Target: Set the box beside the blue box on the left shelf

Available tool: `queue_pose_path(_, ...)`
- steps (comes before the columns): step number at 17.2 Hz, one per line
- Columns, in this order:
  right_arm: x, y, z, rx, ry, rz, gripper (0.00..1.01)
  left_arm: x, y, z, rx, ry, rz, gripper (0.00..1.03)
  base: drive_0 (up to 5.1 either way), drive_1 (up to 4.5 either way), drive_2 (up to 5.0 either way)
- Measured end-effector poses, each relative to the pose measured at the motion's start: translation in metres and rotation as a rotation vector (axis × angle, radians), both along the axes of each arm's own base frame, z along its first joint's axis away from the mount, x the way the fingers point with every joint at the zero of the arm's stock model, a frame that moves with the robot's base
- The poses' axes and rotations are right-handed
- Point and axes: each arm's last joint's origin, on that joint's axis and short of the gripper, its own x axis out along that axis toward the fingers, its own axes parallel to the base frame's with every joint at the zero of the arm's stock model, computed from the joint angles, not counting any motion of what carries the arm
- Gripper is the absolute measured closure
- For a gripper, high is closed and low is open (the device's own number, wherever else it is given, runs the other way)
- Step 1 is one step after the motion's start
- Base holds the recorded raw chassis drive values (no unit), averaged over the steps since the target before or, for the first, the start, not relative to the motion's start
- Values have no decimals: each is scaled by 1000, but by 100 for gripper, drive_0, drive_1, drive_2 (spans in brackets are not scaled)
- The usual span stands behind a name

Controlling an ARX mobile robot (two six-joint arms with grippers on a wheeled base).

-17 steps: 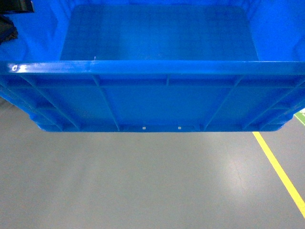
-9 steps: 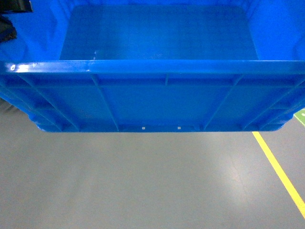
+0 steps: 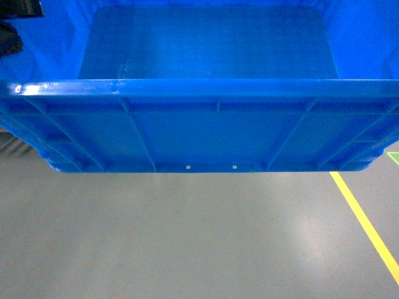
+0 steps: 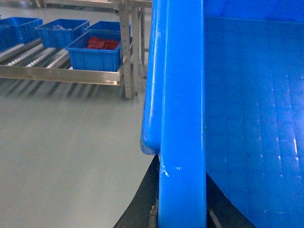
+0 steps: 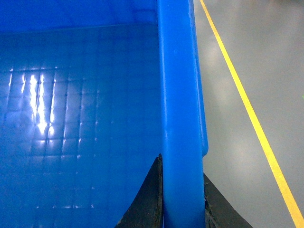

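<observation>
One large blue box (image 3: 206,124) is showing, with two pincers, one left (image 4: 183,216) and one right (image 5: 180,209), each straddling a wall of it. Four smaller blue bins are sitting on one steel shelf (image 4: 61,75). One yellow line (image 3: 368,227) is crossing the floor.

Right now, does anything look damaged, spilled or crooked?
Nothing stands out. The box hangs level above the floor, empty inside, with a gripper clamped on each side rim. The shelf bins sit straight.

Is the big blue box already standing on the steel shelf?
No, the box hangs over grey floor, apart from the shelf.
</observation>
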Motion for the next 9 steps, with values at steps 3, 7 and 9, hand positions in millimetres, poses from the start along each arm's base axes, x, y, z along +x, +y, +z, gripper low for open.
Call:
queue_pose_path(3, 0, 0, 0, 0, -1, -1, 92, 0, 0, 0, 0, -2, -1, 95, -1, 426, -429)
queue_pose_path(7, 0, 0, 0, 0, 2, 0, 92, 0, 0, 0, 0, 1, -1, 95, -1, 426, -429)
queue_pose_path(9, 0, 0, 0, 0, 1, 0, 92, 0, 0, 0, 0, 0, -2, 95, 1, 428, -426)
